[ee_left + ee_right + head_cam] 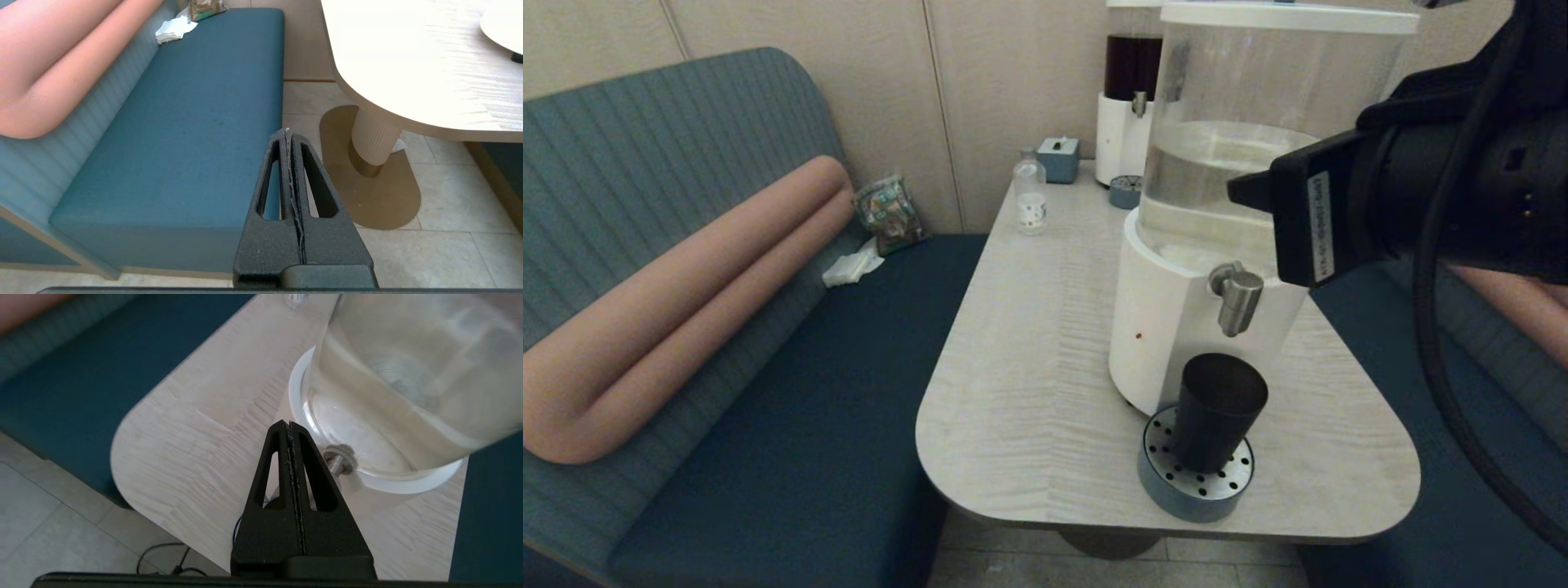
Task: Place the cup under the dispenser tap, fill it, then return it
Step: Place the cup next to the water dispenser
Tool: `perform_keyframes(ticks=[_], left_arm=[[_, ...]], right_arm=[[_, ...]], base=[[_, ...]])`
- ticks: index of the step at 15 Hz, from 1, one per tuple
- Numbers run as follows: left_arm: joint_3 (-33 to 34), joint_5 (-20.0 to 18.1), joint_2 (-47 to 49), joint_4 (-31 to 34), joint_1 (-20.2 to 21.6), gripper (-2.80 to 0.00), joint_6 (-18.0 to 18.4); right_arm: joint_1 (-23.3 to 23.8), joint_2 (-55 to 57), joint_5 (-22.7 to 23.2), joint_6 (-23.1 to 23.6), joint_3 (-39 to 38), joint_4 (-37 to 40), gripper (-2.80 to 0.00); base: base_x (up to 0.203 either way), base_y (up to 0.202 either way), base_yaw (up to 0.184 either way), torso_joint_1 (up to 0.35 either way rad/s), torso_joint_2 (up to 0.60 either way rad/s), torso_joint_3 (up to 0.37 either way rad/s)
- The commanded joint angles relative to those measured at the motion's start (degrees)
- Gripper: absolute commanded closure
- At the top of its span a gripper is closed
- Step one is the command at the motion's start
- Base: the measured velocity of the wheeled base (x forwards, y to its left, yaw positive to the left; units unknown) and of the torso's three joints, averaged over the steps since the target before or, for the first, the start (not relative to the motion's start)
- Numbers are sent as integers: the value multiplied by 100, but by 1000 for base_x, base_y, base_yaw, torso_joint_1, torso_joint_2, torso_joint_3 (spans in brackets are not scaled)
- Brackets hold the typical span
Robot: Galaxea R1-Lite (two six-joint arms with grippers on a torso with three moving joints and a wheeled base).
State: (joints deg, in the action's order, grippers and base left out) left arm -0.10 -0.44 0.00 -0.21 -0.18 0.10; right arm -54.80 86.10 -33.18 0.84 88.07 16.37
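The cup (1217, 411) stood upright on the round perforated drip tray (1196, 474), close to the near edge of the surface (1029, 359). It was directly under the tap (1238, 297), with a gap between its rim and the spout. Nothing held it. The tray touched the white base of the dispenser (1168, 327), whose clear tank held pale liquid.

The right gripper (291, 426) hung above the surface, in front of the tank and above the tap. Its fingers (282, 465) were pressed together and held nothing. The left gripper (287, 132) was off the surface, held higher than the seat of the blue bench (196, 122), its fingers (278, 171) also pressed together and empty.

Near the far edge stood a small clear bottle (1030, 196), a grey box (1058, 158) and a second dispenser (1129, 98) with dark liquid.
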Motion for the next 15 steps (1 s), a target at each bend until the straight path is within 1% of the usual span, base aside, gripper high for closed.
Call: perform_keyframes(ticks=[1,4,6,9,12,15], left_arm=[[1,0,9,3,1,0,-1],[1,0,4,3,0,0,-1],[1,0,9,3,-3,0,-1],[1,0,9,3,-8,0,-1],[1,0,9,-4,-8,0,-1],[1,0,9,3,1,0,-1]], right_arm=[[-23,-299,-15,4,-22,13,0],[-4,-737,4,28,-74,15,0],[38,-1100,0,31,-279,14,0],[263,-1695,13,-20,-616,11,0],[697,-2282,26,-32,-864,15,0],[1504,-2791,39,31,-1094,15,0]], base=[[0,0,0,0,0,0],[0,0,0,0,0,0],[0,0,0,0,0,0],[0,0,0,0,0,0],[0,0,0,0,0,0],[0,0,0,0,0,0]])
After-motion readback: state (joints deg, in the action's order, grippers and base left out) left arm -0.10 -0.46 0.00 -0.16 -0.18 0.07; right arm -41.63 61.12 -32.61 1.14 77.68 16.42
